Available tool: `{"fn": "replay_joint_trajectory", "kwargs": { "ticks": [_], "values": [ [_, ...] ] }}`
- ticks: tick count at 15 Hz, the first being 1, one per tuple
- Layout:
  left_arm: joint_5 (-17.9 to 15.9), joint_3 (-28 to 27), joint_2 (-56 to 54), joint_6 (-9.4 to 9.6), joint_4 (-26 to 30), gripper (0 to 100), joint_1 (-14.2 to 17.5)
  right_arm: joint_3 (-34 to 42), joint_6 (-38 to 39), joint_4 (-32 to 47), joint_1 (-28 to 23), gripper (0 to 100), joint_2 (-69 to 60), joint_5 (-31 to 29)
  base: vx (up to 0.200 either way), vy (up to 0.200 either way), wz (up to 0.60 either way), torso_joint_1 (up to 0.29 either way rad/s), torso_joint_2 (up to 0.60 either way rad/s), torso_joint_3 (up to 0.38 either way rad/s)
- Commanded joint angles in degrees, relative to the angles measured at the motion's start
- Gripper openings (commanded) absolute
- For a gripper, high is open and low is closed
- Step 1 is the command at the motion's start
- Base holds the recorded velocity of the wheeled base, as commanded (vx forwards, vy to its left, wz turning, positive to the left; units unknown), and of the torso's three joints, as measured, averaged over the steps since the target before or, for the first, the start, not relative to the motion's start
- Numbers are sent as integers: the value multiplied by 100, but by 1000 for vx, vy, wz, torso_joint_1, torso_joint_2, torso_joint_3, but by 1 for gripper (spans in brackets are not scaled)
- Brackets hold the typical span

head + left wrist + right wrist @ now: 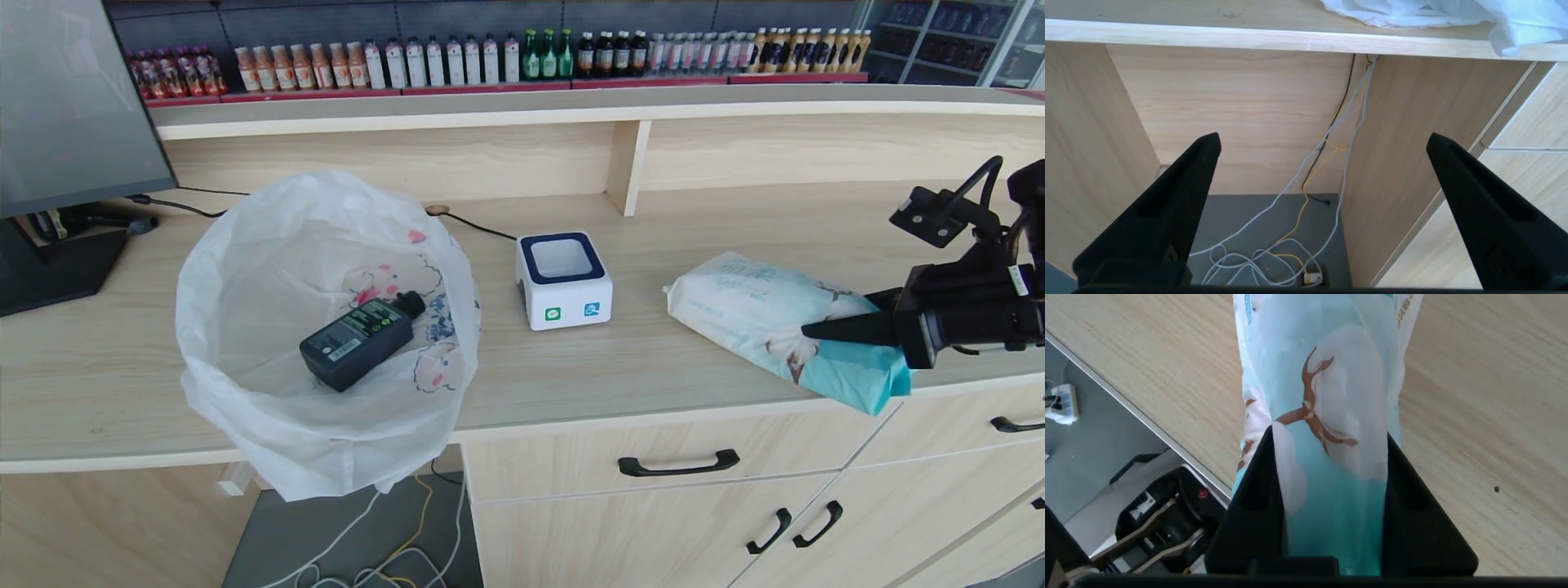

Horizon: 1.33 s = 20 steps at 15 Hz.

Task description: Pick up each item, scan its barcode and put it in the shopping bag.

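Around tissue pack (1327, 367), right gripper (1329, 434)

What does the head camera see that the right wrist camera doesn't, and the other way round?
Head view extras: the shopping bag with a black bottle inside, the white scanner, drink bottles. Right wrist view extras: the two fingers of the right claw, one on each side of the tissue pack. Both: that tissue pack lying on the wooden counter, held by the right claw.

The scanner (565, 287) bears green and blue square icons.
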Motion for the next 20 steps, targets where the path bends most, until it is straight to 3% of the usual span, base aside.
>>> {"fn": "replay_joint_trajectory", "kwargs": {
  "ticks": [1, 11, 15, 18, 20],
  "values": [
    [0, 0, -2, -2, 0, 100, 0, -17, 3, -10, -4, 0, 2, 10, 0, 0, 0, 0, 0, 0],
    [0, 0, -2, -2, 0, 100, 0, -589, 1506, -81, 444, 0, -1018, 10, 0, 0, 0, 0, 0, 0],
    [0, 0, -2, -2, 0, 100, 0, -167, 1954, -1030, 629, 0, -1238, 1, 0, 0, 0, 0, 0, 0],
    [0, 0, -2, -2, 0, 100, 0, 844, 3053, -2164, 1112, 0, -1730, -157, 0, 0, 0, 0, 0, 0],
    [0, 0, -2, -2, 0, 100, -9, 1538, 3185, -3183, 1218, 0, -1774, -333, 0, 0, 0, 0, 0, 0]
  ]
}}
